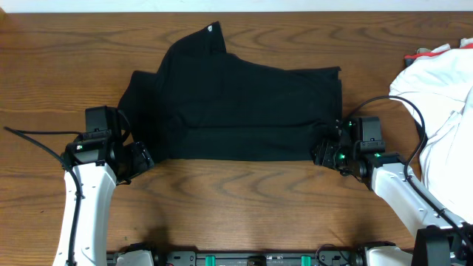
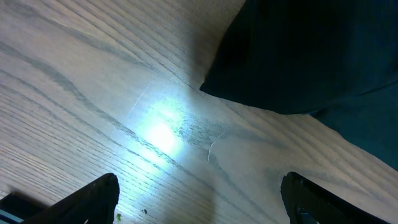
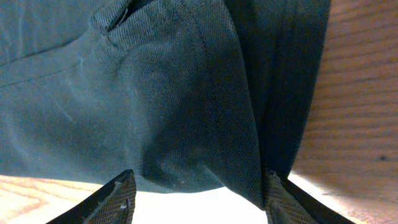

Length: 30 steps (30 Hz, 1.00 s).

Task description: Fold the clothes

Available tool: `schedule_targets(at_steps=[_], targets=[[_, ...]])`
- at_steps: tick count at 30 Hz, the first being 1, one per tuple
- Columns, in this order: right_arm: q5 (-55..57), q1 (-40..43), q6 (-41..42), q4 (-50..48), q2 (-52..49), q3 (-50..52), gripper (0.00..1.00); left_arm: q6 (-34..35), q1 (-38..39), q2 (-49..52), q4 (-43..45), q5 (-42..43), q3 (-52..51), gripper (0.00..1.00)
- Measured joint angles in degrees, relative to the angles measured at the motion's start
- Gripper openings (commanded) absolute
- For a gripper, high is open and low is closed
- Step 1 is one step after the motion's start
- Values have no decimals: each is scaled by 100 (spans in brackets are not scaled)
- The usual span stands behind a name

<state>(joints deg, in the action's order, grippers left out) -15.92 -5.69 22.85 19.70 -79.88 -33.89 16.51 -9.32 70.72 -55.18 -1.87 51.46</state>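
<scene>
Item: black shirt [image 1: 244,111]. It is lying spread flat on the wooden table [image 1: 236,207], between the two claws and reaching away from both toward the far edge. Its collar end, carrying a small white mark [image 1: 210,29], is pointing away from the claws.

Right claw [image 1: 323,150]: it is sitting at the shirt's near corner on its own side. In the right wrist view, the shirt [image 3: 155,93] is filling the space ahead of the claw [image 3: 196,186], and a bunched fold of the fabric is lying directly between the two fingers. The cloth is appearing to touch the finger [image 3: 277,199] on the right of that view. The fingers are standing moderately apart; whether they are pinching the fold or merely straddling it cannot be told.

Left claw [image 1: 140,159]: it is hovering just off the shirt's opposite near corner. In the left wrist view, its fingers are standing wide apart [image 2: 200,193] with only bare, brightly lit wood between them. The shirt [image 2: 311,56] is lying ahead of the claw and toward its right finger, apart from both fingers. This claw is holding nothing.

Surroundings: a heap of white cloth [image 1: 443,96] is lying beyond the right claw, on the side away from the shirt. A black cable [image 1: 29,140] is trailing outward from the left arm, away from the shirt.
</scene>
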Motion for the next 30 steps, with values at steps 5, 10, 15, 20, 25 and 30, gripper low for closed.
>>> schedule_targets(at_steps=[5,10,15,20,25,30], targets=[[-17,0,-9,20,0,-2,63,2,0,0,-4,0,0,85],[11,0,50,-13,-205,-2,61,2,0,0,-7,0,0,85],[-50,9,127,-372,-555,-87,53,2,0,0,-2,0,0,85],[-352,20,282,-905,-859,-142,39,0,0,2,-2,0,0,85],[-472,24,361,-931,-922,-144,36,0,0,0,-4,-2,0,85],[-640,291,271,-501,-907,-197,39,0,0,2,-2,0,0,85]])
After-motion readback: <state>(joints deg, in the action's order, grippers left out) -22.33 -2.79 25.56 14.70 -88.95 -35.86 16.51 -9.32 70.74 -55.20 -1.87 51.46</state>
